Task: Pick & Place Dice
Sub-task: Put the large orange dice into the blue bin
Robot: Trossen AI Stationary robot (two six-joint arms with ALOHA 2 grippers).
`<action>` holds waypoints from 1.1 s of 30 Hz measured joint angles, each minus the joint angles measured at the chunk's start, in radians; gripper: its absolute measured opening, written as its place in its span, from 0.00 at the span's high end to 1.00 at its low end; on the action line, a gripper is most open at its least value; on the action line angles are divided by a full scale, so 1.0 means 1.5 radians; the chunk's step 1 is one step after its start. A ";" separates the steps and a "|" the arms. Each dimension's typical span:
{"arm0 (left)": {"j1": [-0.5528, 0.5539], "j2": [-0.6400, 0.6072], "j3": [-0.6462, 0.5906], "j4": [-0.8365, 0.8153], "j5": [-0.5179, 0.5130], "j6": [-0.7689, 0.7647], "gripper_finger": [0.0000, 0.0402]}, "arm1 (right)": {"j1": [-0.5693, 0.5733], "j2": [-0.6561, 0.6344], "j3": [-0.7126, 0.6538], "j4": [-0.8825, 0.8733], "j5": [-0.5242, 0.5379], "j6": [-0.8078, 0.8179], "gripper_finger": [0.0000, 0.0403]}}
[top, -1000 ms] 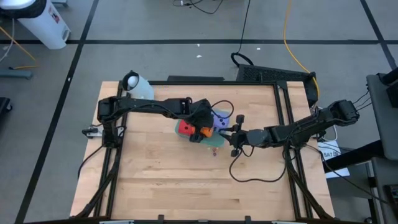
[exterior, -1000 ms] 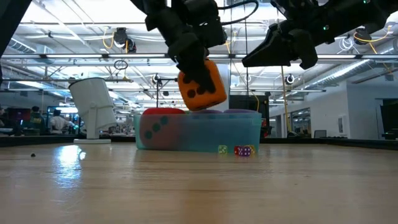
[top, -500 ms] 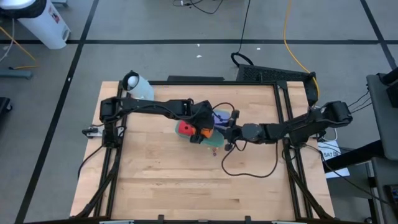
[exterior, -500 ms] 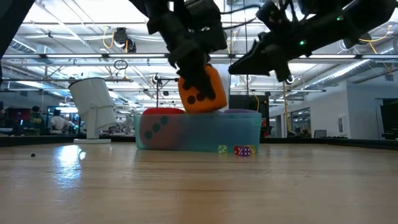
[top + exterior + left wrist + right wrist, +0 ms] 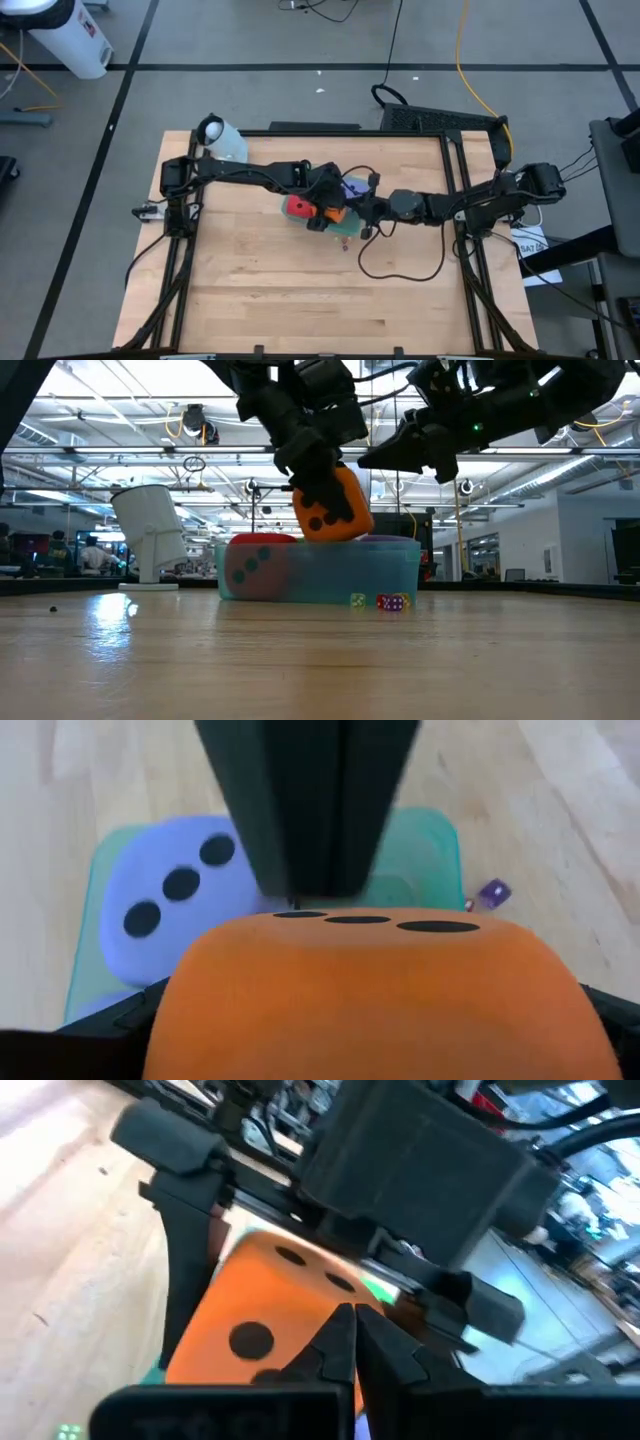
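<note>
Nearest the low camera: bare wooden tabletop (image 5: 320, 660), then a few tiny translucent dice (image 5: 388, 601) lying loose against the front wall of the translucent teal plastic bin (image 5: 400, 575). Left gripper (image 5: 318, 470) hangs just above the bin, jaws spread wide and clamped on the soft orange cube die with dark pips (image 5: 330, 505); held clear of the rim, so I judge it's lined up for a drop. In the bin: red die (image 5: 258, 565) and pale purple die (image 5: 170, 910), the free space sits beside them. Right gripper (image 5: 352, 1342) has its fingers fully together, empty, tips pointing at the orange die from close by, likely to nudge or steady it. Behind the bin stands a white cylindrical device (image 5: 152, 530).
</note>
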 joint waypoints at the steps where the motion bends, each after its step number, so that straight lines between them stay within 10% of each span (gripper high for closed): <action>1: 0.000 0.000 0.000 0.005 0.005 0.001 0.00 | -0.004 0.000 0.000 0.003 -0.014 0.002 1.00; 33: -0.012 0.027 0.000 0.011 0.023 0.035 0.00 | -0.061 0.121 0.025 -0.013 -0.186 0.116 1.00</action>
